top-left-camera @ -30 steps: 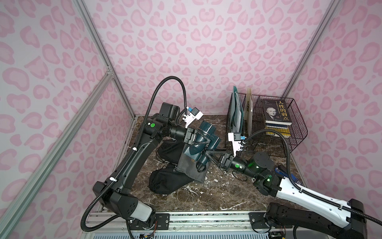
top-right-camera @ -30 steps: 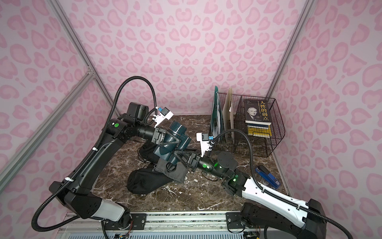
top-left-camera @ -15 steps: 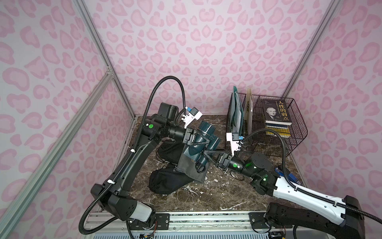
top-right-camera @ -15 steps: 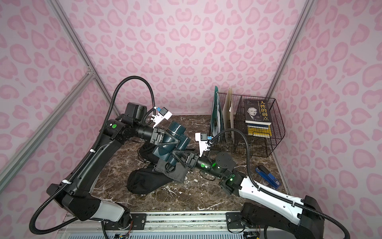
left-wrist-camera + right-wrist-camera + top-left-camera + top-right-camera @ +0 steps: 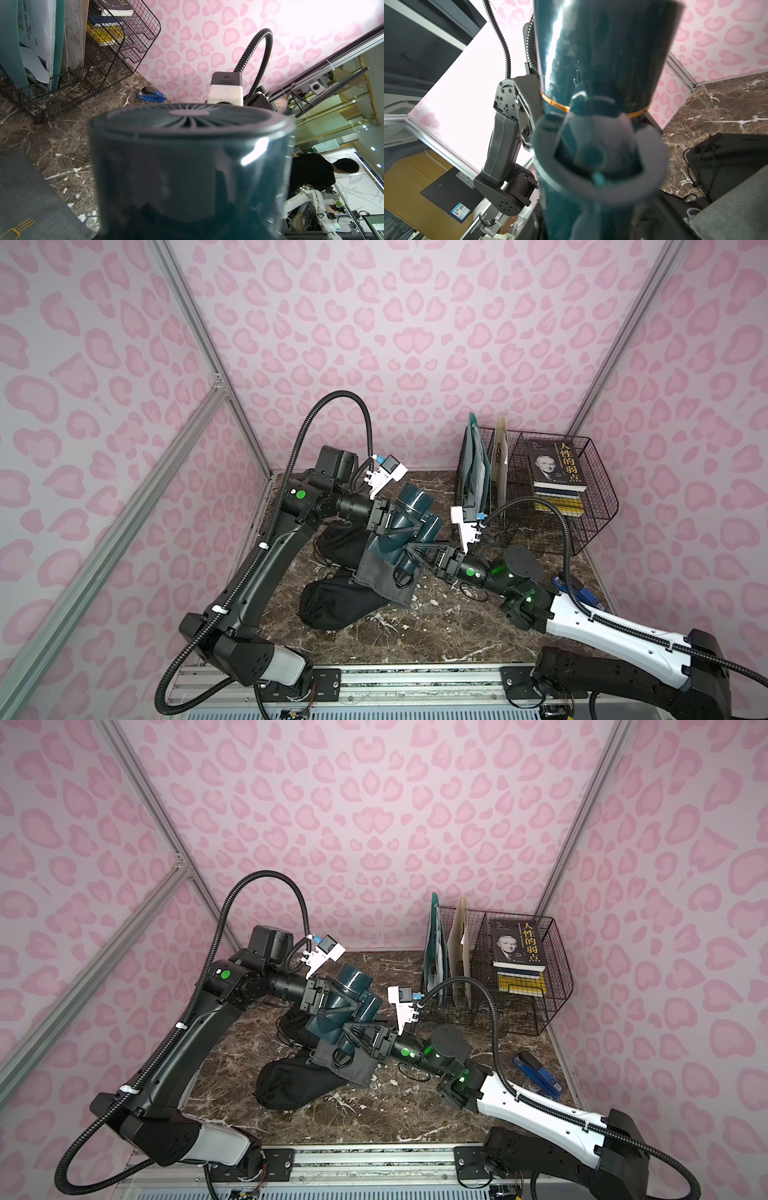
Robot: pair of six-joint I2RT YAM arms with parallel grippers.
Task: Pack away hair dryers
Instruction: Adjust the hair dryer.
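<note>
Above the marble table (image 5: 415, 635), in both top views: a glossy teal, T-shaped dryer (image 5: 415, 499) is held off the surface, its barrel clamped by the left claw (image 5: 404, 515). The right claw (image 5: 411, 558) straddles the handle over a woven grey pouch (image 5: 380, 580); whether it grips cannot be told. The dryer's lower end is partly masked by the claw.

Left wrist view: the dryer (image 5: 191, 166) fills the frame, blurred, with its radial grille (image 5: 187, 118) uppermost; the claw is hidden.

Right wrist view: the dryer (image 5: 602, 62) with a thin gold band (image 5: 554, 103), its handle end out of focus; a black pouch (image 5: 726, 162) with drawstring is partly cut off.
</note>
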